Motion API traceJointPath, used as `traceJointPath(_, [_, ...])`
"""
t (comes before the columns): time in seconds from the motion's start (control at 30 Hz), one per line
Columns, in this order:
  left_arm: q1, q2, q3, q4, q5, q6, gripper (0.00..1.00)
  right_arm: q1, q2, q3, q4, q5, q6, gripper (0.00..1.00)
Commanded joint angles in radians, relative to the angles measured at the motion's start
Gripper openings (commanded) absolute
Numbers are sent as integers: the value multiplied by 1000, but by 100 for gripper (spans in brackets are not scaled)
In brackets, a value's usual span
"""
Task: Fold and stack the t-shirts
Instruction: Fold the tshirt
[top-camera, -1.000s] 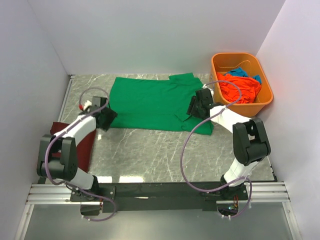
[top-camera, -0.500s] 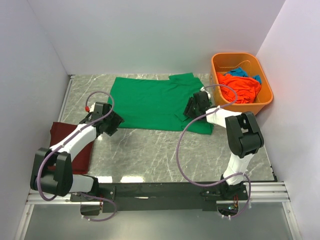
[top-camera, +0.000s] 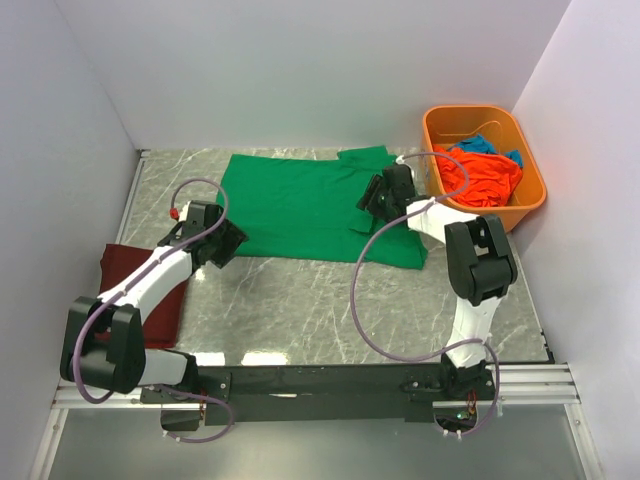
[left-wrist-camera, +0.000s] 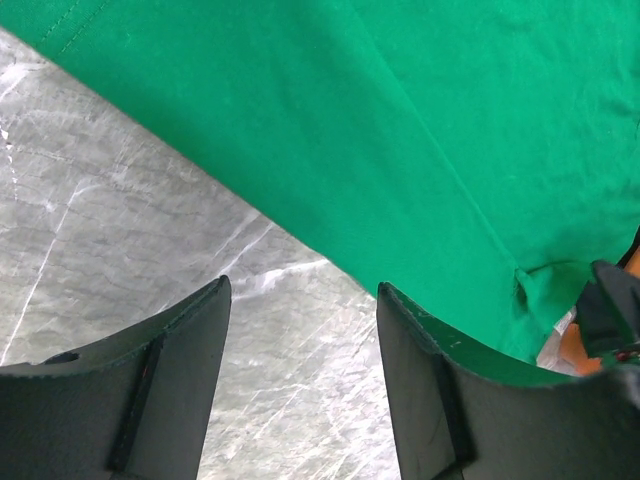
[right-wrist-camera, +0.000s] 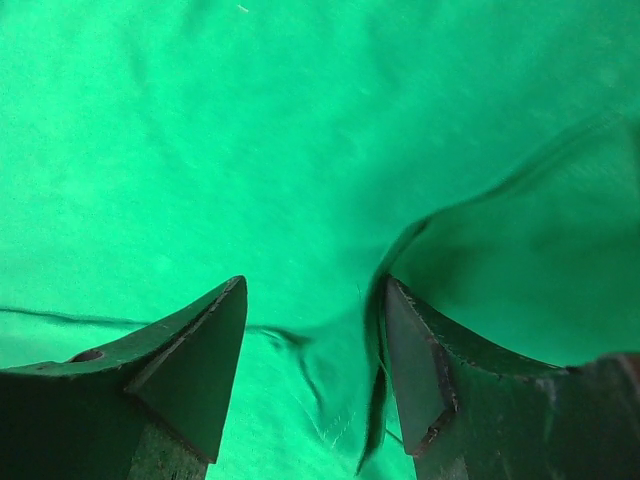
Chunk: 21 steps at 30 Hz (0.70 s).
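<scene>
A bright green t-shirt (top-camera: 300, 205) lies spread flat on the marble table. My left gripper (top-camera: 232, 243) is open at its front left corner; in the left wrist view the green hem (left-wrist-camera: 420, 180) runs just past my open fingers (left-wrist-camera: 440, 400), with bare marble between them. My right gripper (top-camera: 368, 198) is open, low over the shirt's right side by the sleeve; the right wrist view shows green cloth (right-wrist-camera: 250, 150) with a raised fold (right-wrist-camera: 470, 210) between the fingers. A dark red shirt (top-camera: 165, 295) lies folded at the left edge. Orange (top-camera: 485, 175) and blue (top-camera: 485, 146) shirts sit in the tub.
An orange plastic tub (top-camera: 530, 200) stands at the back right corner. White walls enclose the table on three sides. The arm bases stand on the rail at the near edge, with purple cables looping over the table.
My right gripper has moved back and left over the shirt's right side. My left gripper moved right to the shirt's front left corner, then held still.
</scene>
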<state>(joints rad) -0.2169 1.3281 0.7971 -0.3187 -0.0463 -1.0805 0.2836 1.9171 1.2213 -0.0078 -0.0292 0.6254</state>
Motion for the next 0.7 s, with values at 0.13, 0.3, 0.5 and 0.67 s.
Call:
traceJointPath(0.13, [-2, 32, 53, 18, 13, 14, 65, -3, 101, 184, -23, -61, 28, 64])
traceJointPath(0.3, [-2, 48, 68, 4, 3, 7, 67, -14, 166, 291, -64, -80, 23, 64])
traceJointPath(0.5, [-2, 56, 80, -34, -32, -7, 68, -26, 100, 313, -101, -64, 2, 64])
traceJointPath(0.67, [11, 43, 64, -57, -58, -16, 67, -26, -5, 242, -142, -40, -10, 64])
